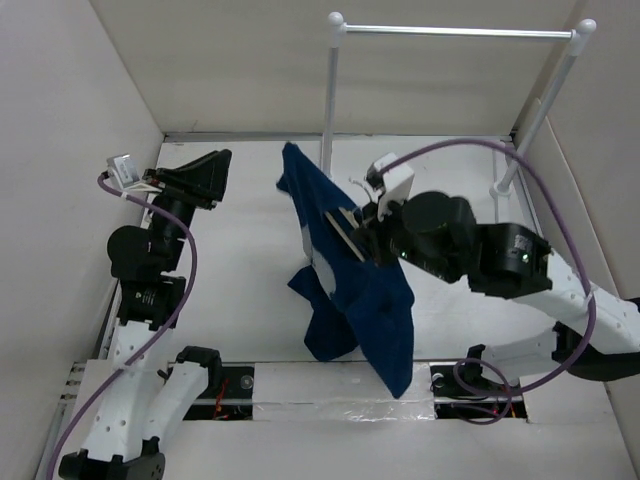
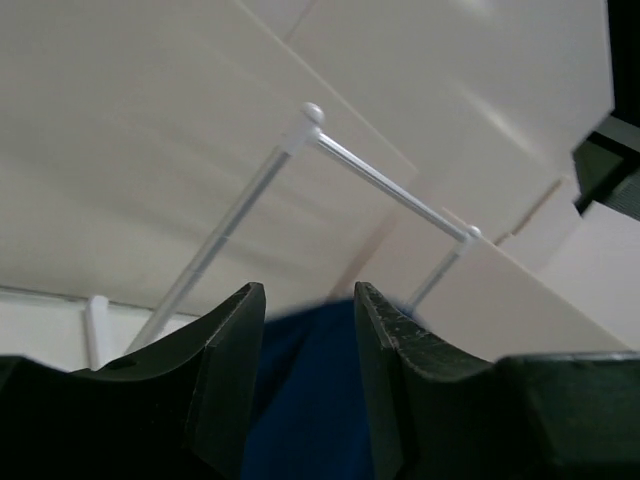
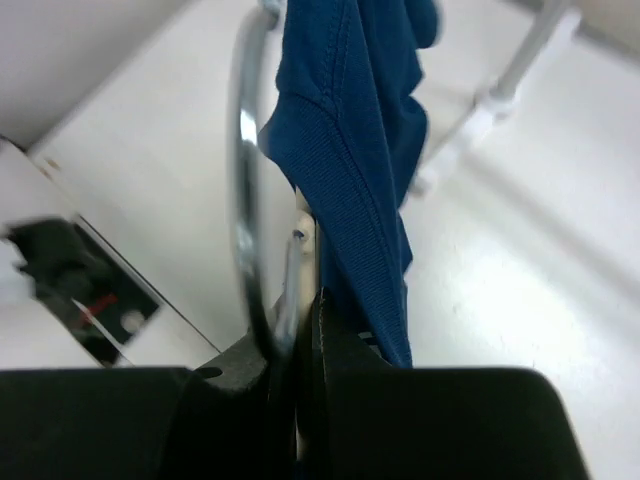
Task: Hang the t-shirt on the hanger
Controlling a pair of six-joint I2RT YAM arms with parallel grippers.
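Observation:
The navy t-shirt [image 1: 360, 300] hangs draped over the pale wooden hanger [image 1: 345, 225], held up above the table's middle. My right gripper [image 1: 368, 232] is shut on the hanger near its top. In the right wrist view the hanger's cream wood [image 3: 305, 235] and its wire hook [image 3: 245, 150] rise from the closed jaws [image 3: 305, 310], with the shirt's collar [image 3: 350, 150] beside them. My left gripper [image 1: 215, 170] is open and empty, raised at the far left, apart from the shirt. In the left wrist view [image 2: 308, 300] the blue cloth [image 2: 315, 400] shows blurred beyond its fingers.
A tall white rack with a silver bar [image 1: 455, 32] stands at the back right; its left post [image 1: 328, 90] is just behind the shirt. It also shows in the left wrist view [image 2: 390, 185]. White walls enclose the table on three sides.

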